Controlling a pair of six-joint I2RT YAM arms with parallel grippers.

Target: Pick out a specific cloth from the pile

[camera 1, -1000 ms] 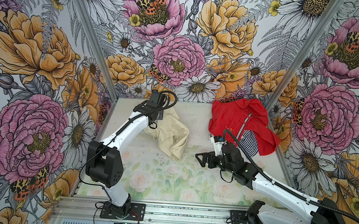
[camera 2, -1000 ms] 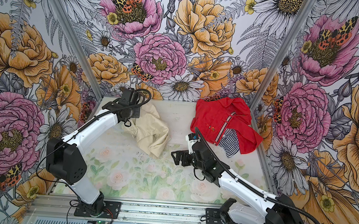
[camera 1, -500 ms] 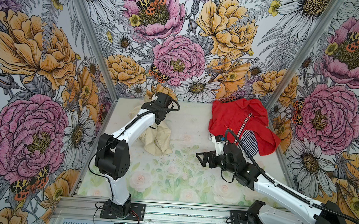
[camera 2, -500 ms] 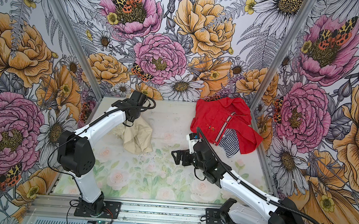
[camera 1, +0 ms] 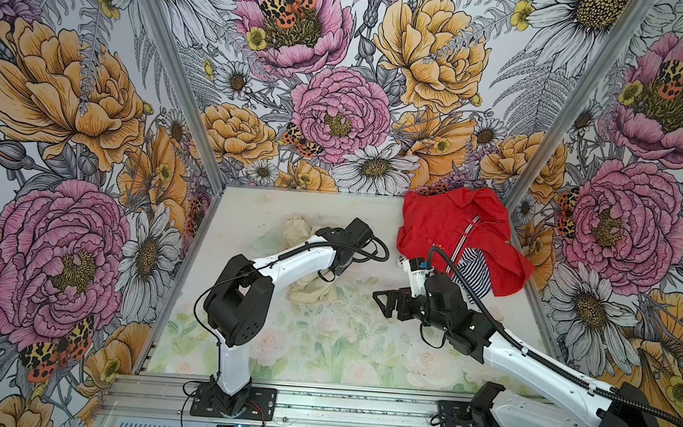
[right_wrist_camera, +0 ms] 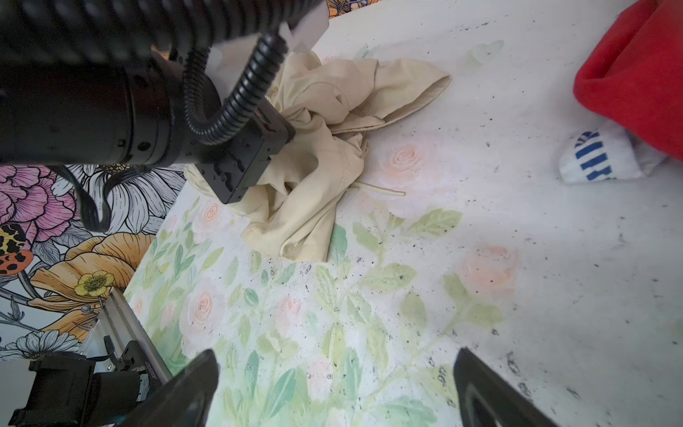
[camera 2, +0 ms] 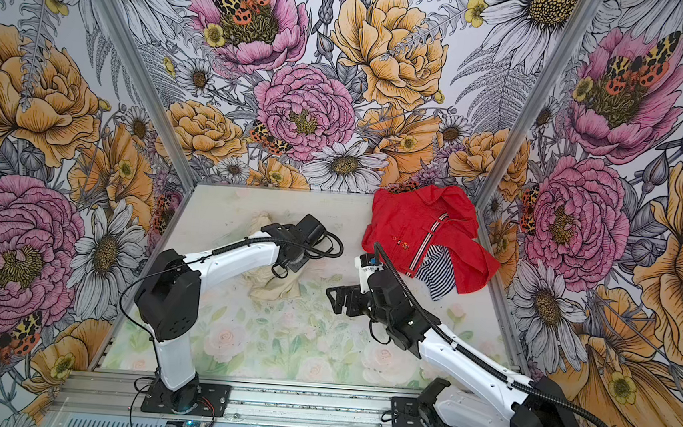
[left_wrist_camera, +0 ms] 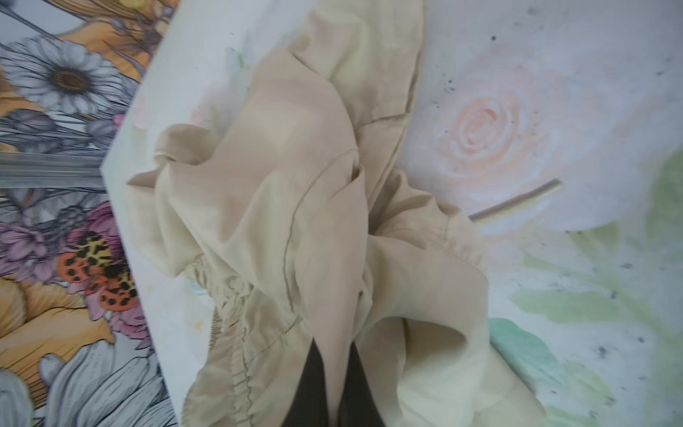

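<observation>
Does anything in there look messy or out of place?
Mostly the cream cloth: it sits bunched up left of centre, apart from the pile in the far corner. The left gripper pinches it, and one drawstring trails loose. The table is dotted with dark specks.

The cloth (camera 1: 310,293) is cream, the shirt (camera 1: 442,231) red, the striped garment (camera 1: 478,268) navy-white.

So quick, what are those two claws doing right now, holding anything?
Left gripper: closed, pinching the cream cloth.
Right gripper: open, holding nothing.
</observation>
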